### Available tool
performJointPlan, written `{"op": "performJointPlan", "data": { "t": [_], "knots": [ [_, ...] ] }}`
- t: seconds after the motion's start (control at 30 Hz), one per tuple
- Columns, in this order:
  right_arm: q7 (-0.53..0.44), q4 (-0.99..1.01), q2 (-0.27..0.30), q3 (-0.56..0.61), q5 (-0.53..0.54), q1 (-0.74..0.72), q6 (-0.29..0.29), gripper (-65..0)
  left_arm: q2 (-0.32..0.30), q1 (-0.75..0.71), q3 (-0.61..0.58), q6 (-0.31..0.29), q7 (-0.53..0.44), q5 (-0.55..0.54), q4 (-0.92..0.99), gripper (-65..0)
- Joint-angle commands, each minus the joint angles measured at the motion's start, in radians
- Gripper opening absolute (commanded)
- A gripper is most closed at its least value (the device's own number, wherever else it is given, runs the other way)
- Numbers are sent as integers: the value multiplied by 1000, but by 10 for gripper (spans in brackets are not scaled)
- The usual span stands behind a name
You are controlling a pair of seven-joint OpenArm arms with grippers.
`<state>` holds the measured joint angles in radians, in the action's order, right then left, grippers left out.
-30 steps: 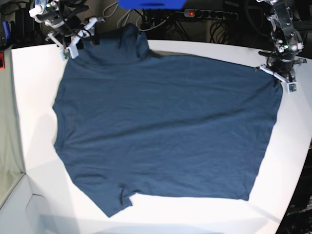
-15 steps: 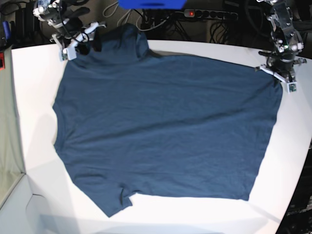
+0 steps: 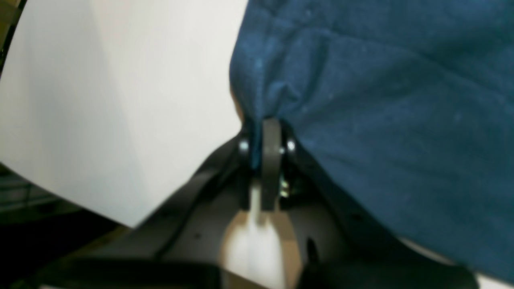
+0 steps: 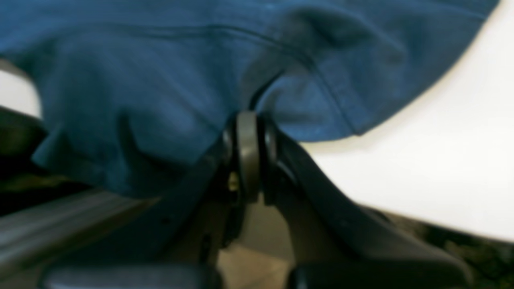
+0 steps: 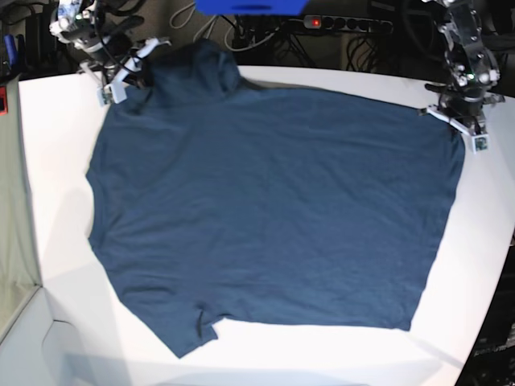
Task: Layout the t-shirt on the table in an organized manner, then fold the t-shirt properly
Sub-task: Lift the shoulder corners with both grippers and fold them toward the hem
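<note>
One t-shirt (image 5: 273, 209) on one table (image 5: 56, 161), and two grippers at work on it. The navy shirt lies spread flat across the white tabletop, filling most of the base view, one sleeve poking out at about seven o'clock and another bunched up at the far edge near twelve. The cloth is mostly smooth, with faint wrinkles running across it.

Up at eleven o'clock, the right gripper (image 5: 129, 68) is pinched tight on the shirt's edge beside that far sleeve. The right wrist view shows it plainly: jaws pressed together with blue cloth gathered between them, a hemmed edge and a seam running above, white table off at three o'clock.

Over at two o'clock, the left gripper (image 5: 460, 121) has the shirt's far corner. In the left wrist view its jaws are clamped together on a puckered fold of cloth, bare table stretching away toward nine and ten o'clock.
</note>
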<state>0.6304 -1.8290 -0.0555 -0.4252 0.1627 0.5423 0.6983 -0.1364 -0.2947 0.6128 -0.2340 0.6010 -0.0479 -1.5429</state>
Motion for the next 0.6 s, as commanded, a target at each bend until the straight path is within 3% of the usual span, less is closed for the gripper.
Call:
{"op": "performJointPlan", "data": {
  "t": [0.0,0.33,0.57],
  "knots": [
    [-27,-45,6,-2,22,2,0,-650,-7,-2,2,0,-20,-2,-44,-649],
    [-25,-125,27,-11,21,-46,0,-650,19,-21,3,0,-19,-2,-169,-649],
    [-25,-122,33,-85,21,-113,0,-650,16,-11,5,2,-19,-2,-172,-649]
  ]
}}
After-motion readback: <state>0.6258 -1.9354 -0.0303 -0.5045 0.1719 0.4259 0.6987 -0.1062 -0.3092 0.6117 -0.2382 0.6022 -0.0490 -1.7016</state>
